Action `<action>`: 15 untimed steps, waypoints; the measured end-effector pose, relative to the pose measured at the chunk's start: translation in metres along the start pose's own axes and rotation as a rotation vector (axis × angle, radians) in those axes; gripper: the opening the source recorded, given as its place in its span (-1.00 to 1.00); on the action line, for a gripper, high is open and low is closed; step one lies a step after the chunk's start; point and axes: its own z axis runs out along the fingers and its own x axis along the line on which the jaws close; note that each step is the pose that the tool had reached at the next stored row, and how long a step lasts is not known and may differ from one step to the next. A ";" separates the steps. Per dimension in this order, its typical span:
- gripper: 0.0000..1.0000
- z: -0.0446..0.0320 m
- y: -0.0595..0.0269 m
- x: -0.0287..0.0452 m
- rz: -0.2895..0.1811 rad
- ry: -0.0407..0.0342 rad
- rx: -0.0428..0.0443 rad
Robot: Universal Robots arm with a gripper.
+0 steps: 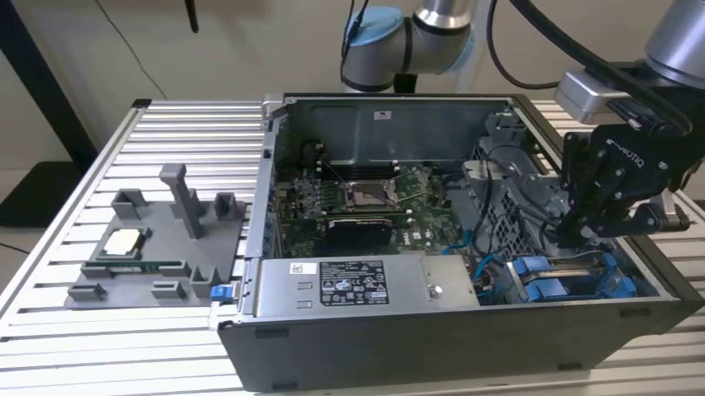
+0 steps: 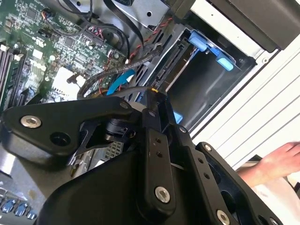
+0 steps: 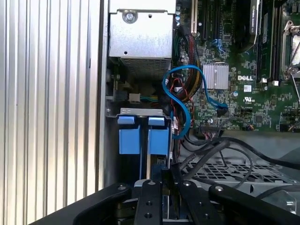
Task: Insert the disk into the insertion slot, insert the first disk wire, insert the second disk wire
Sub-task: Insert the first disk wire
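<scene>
My gripper (image 1: 575, 233) reaches down inside the open computer case, at the exterior view's right, just above the insertion slot (image 1: 573, 285). The slot is a grey bay with bright blue rails. The disk's blue carrier tabs (image 3: 140, 136) sit side by side in that bay in the first wrist view. In the second wrist view a connector edge (image 2: 169, 60) faces my gripper (image 2: 153, 93). The fingers (image 3: 151, 197) stand close together, shut on the end of a black disk wire (image 3: 206, 152). The wire loops off toward the motherboard. A blue wire (image 3: 183, 115) curls beside the bay.
The grey power supply box (image 1: 352, 285) with a white label lies along the case's front wall, and the motherboard (image 1: 364, 198) is behind it. A grey fixture tray (image 1: 154, 247) sits on the slatted table at the exterior view's left. A person's hand (image 2: 276, 161) rests outside the case.
</scene>
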 end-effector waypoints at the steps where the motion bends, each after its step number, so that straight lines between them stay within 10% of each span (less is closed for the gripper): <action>1: -0.62 0.0004 -0.0001 0.0000 0.000 0.0001 0.0000; 15: -0.62 0.0082 -0.0133 0.0001 0.000 0.0018 0.0000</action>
